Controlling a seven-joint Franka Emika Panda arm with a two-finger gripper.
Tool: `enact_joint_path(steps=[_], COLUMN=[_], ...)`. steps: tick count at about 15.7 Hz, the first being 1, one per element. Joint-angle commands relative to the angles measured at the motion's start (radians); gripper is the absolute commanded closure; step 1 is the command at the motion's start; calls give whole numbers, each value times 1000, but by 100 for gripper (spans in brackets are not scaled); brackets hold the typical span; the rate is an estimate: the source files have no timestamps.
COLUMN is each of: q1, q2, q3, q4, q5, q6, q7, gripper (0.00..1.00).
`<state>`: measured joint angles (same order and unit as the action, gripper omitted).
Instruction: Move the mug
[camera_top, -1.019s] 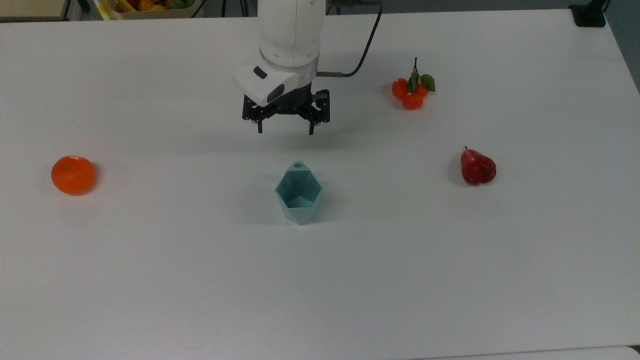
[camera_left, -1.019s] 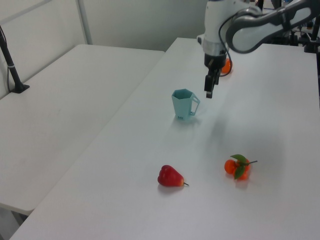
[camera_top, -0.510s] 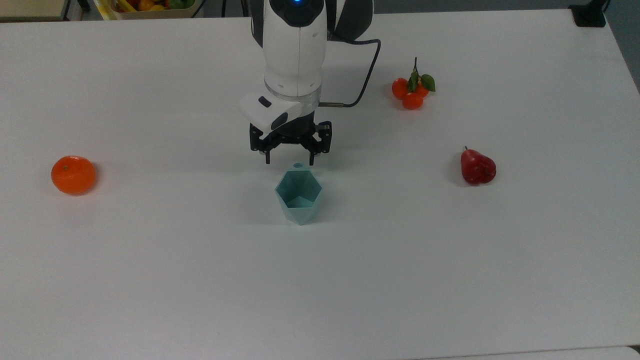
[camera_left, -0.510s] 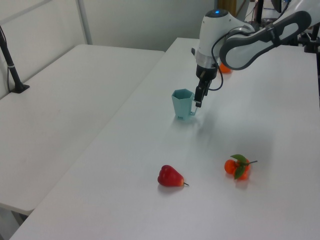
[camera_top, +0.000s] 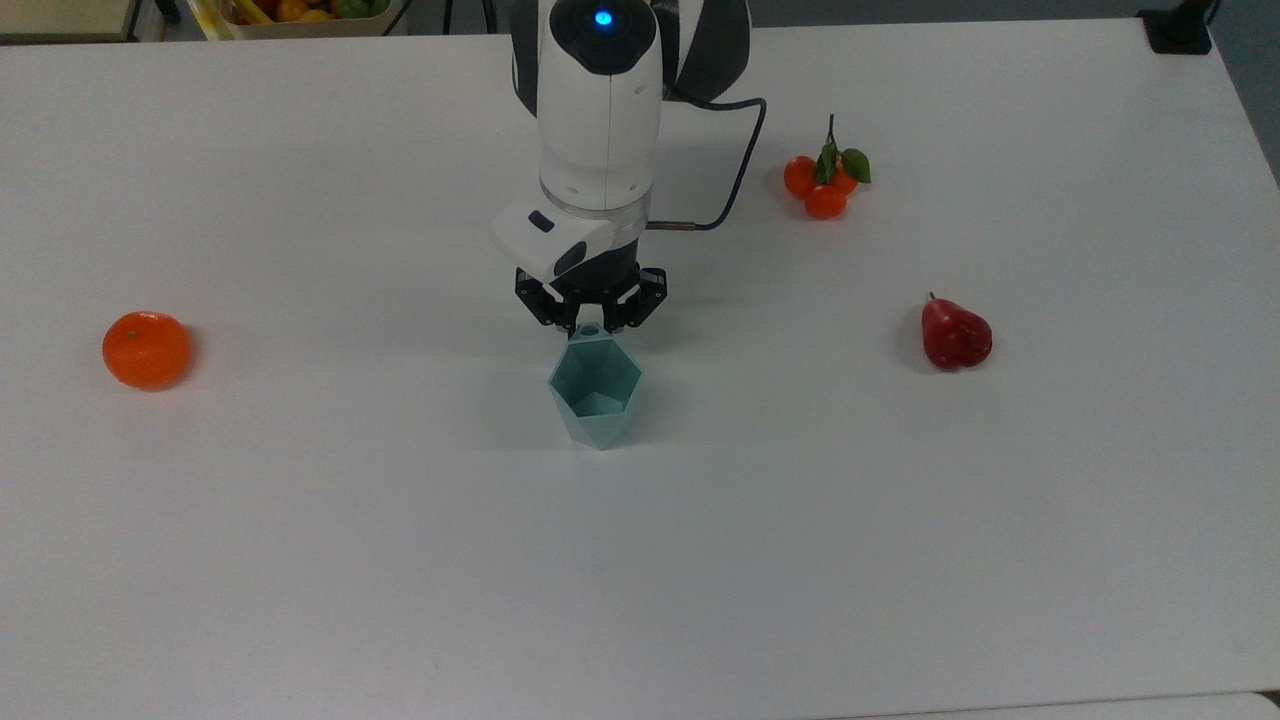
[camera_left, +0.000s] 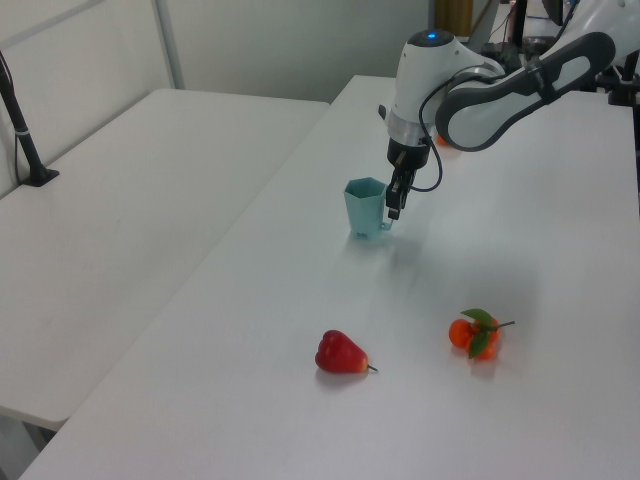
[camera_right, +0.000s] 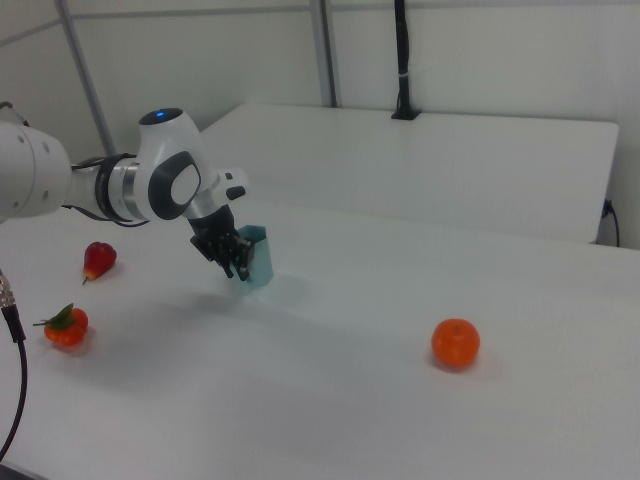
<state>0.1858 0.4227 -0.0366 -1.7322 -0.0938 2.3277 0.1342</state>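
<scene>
The claw has descended from above the counter to the tab handle of the mug. Its fingers stand narrowly apart astride the handle. The mug stands upright mid-counter, immediately on the claw's near side in the top view.

— What are you missing in the right view?
— The gripper is covering the near side of the mug; the arm is running off the right view's left edge.
— And the top view?
— A bin of fruit is being cut off at the top edge.
</scene>
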Motion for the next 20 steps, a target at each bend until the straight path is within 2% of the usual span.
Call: enact_joint_path(steps=[1,3,7,14,19,20], q1=[0,0,-9,-80,-132,-134], q2=[15,11,-50,-326,-352,-352], q3=[4,4,4,3,3,3], q4=[6,6,-23,-361,-446,-449], q5=[8,8,5,-1,-7,-9], q6=[28,27,2,-1,-2,-4], q7=[21,21,19,28,50,48], gripper=[87,96,96,96,95,92])
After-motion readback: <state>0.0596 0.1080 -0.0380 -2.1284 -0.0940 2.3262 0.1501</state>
